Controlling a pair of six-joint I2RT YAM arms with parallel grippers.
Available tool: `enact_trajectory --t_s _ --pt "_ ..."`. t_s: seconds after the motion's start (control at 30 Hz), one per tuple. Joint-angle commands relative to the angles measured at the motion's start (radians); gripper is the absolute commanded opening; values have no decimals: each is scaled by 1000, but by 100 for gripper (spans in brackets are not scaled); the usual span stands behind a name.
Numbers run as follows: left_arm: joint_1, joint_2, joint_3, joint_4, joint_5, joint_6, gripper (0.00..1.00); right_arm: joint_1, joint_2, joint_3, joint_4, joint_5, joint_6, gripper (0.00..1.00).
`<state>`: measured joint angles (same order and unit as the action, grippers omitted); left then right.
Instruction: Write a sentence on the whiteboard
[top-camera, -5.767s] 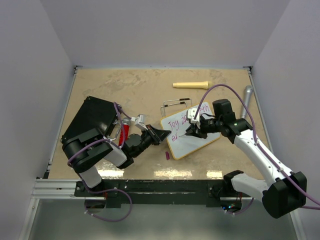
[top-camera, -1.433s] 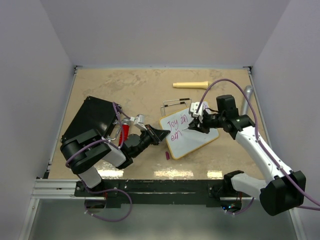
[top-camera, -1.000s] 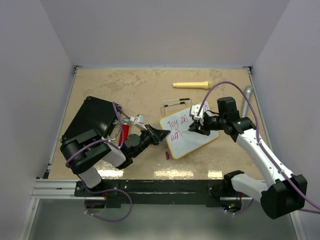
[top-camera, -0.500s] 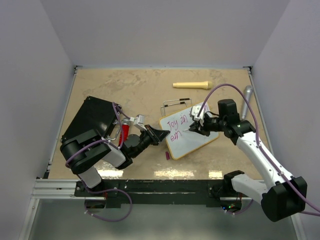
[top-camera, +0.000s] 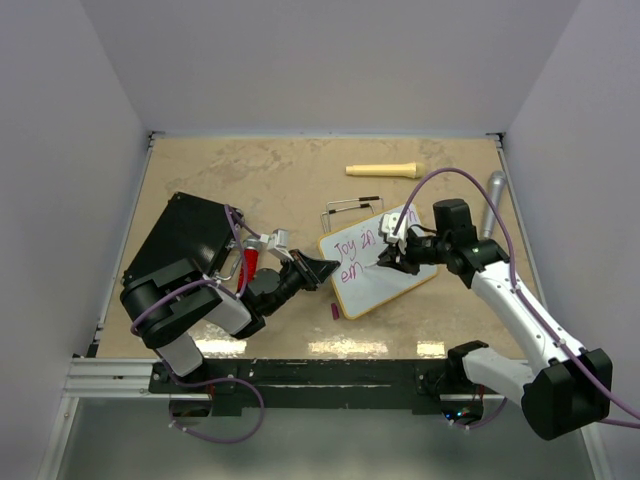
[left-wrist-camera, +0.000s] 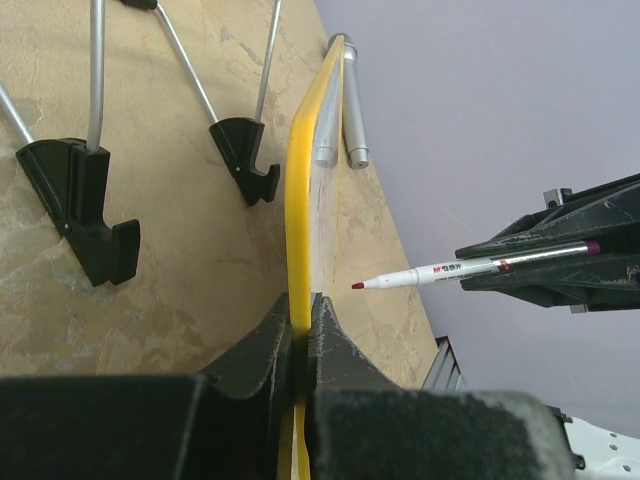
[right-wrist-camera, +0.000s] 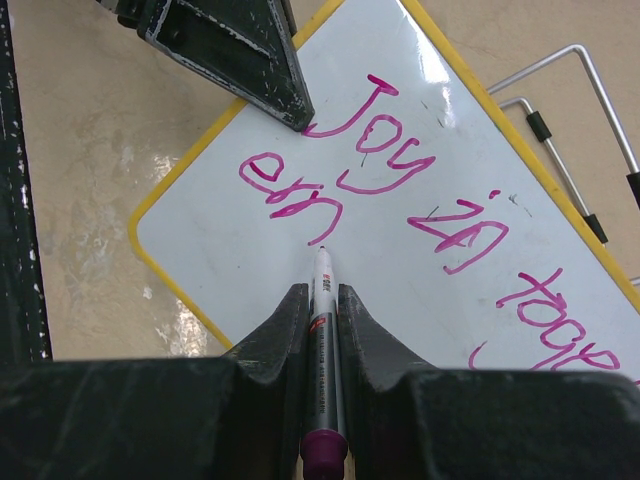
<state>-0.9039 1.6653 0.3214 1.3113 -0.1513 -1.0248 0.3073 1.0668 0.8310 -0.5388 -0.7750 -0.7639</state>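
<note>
Marker (right-wrist-camera: 322, 330) tip sits right at the end of the 2nd-line "ern". R gripper (right-wrist-camera: 320, 300) is clamped on the barrel, jaws tight both sides, purple butt end toward the wrist. Barrel axis runs roughly along the writing line, tip pointing away from the R wrist toward the L arm.

Whiteboard (top-camera: 385, 285) is held up above the table (top-camera: 250, 180), right of centre. Long axis is diagonal, near-left to far-right in top view. Sentence (right-wrist-camera: 440, 228) follows that axis: "Joy in toge.." on line 1, only "ern" on line 2 so far. So the blank strip for the rest of line 2 lies from the tip toward the board's far-right end, i.e. back toward the R arm's own side. In R wrist view that's down-right, parallel to line 1.

L gripper (left-wrist-camera: 300, 322) is closed on the board's yellow rim at the short left edge, next to "Joy", holding it up. Not the writing arm; R alone has the pen.

From L wrist view the tip looks just off the board face, small gap. Can't confirm contact from the other views.

My read: next stroke = touch down just beside the "n", then drag along the long axis toward the R side, keeping spacing under "in". Risks: line 2 drifting up into line 1, or the board pivoting abt the L pinch.
</note>
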Motion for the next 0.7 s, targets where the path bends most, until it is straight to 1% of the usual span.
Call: enact_trajectory --t_s 0.0,0.33,0.5,0.67 --pt "-3 -15 1 22 15 80 0 0 -5 28 2 -9 -5 0" --pt "-3 -22 -1 17 13 80 0 7 2 31 -4 11 -14 0" --pt "-3 -22 -2 17 13 80 0 38 21 30 16 42 8 0" --pt "-3 -27 -1 14 12 83 0 38 25 37 36 54 26 0"
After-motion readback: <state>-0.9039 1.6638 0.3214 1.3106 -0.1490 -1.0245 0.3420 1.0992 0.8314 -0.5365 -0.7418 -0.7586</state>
